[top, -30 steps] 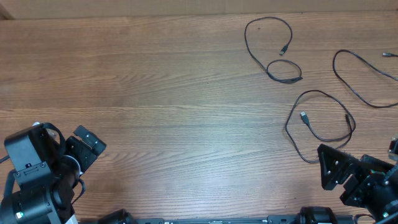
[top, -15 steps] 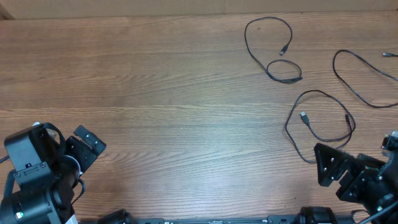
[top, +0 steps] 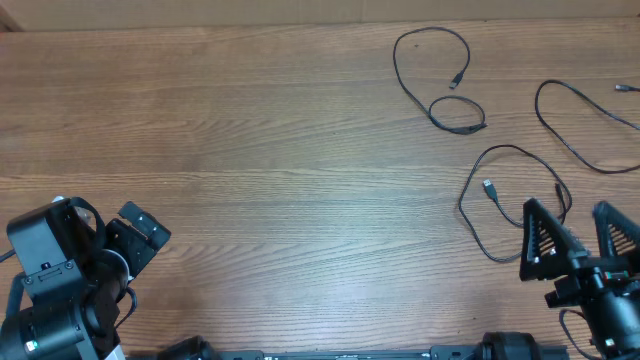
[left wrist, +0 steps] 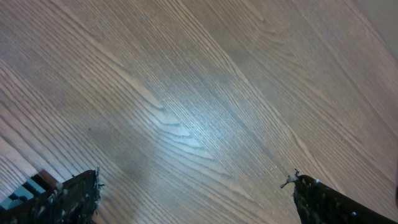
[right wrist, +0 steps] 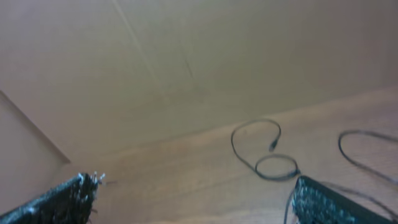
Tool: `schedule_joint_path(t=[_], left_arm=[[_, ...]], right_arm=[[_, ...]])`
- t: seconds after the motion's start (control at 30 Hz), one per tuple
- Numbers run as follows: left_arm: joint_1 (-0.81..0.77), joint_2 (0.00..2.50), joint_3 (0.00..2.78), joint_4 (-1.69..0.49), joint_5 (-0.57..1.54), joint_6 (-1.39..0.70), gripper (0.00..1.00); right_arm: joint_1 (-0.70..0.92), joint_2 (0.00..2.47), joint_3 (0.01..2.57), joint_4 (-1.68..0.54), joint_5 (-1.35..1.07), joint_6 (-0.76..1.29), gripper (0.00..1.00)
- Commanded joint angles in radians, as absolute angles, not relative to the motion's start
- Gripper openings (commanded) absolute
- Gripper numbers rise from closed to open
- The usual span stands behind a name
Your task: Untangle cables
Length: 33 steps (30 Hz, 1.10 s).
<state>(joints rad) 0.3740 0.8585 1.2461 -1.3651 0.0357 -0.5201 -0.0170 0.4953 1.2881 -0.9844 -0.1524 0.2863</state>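
Lying separately toward the right edge of the bench (top: 250,150), the cables (top: 432,108) are in no grip; left gripper (left wrist: 196,179) and right gripper (top: 567,210) have their jaws released, empty.

Overhead: bright, even, diffuse light; sharp focus; shadows faint.
Left wrist: pale glare patch on the counter (left wrist: 180,130); wood grain crisp; lower corners darker.
Right wrist: soft and hazy throughout; cables (right wrist: 264,155) blurred; low contrast; warm cast.
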Motion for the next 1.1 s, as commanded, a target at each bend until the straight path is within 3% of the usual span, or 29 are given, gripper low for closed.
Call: schedule_joint_path(t=[0.0,0.5,1.07], left_arm=[[0.379,0.857,1.258,-1.364,0.023,-0.505,1.00],[0.379,0.857,1.258,-1.364,0.023,-0.505,0.99],[0.379,0.857,1.258,-1.364,0.023,-0.505,1.00]], right_arm=[[-0.014,0.431,1.188,-0.892,-0.151,0.280,1.00],[-0.091,0.138,0.626,-0.609,-0.151,0.280,1.00],[-0.108,0.002,0.335,-0.467,-0.151,0.280,1.00]])
